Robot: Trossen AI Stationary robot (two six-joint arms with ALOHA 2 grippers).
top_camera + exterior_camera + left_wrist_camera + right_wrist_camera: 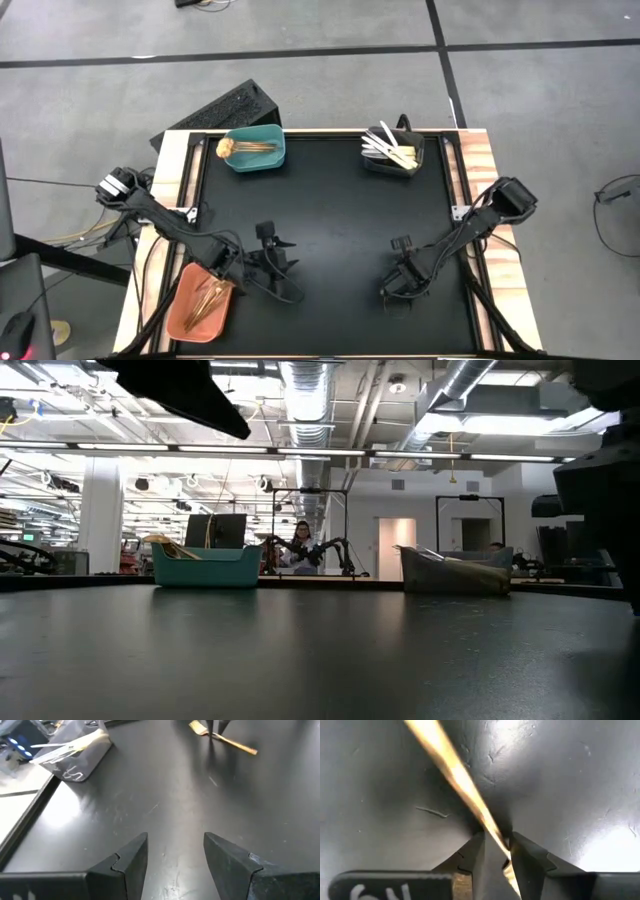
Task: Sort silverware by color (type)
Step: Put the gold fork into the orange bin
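Right hand point(495, 852) pinches gold fork point(455, 775), clear mat point(330, 220) around.

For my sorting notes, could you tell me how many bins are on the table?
3: a teal bin at the far left, a black bin at the far right, and an orange bin at the near left by the left arm.

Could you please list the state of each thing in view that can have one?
Left gripper: open, empty, low over the mat beside the orange bin.
Right gripper: closing around a gold fork, grip not yet clear.
Gold fork: lying on the black mat, between the right fingers.
Teal bin: holds gold pieces.
Black bin: holds silver-white pieces.
Orange bin: holds copper pieces.
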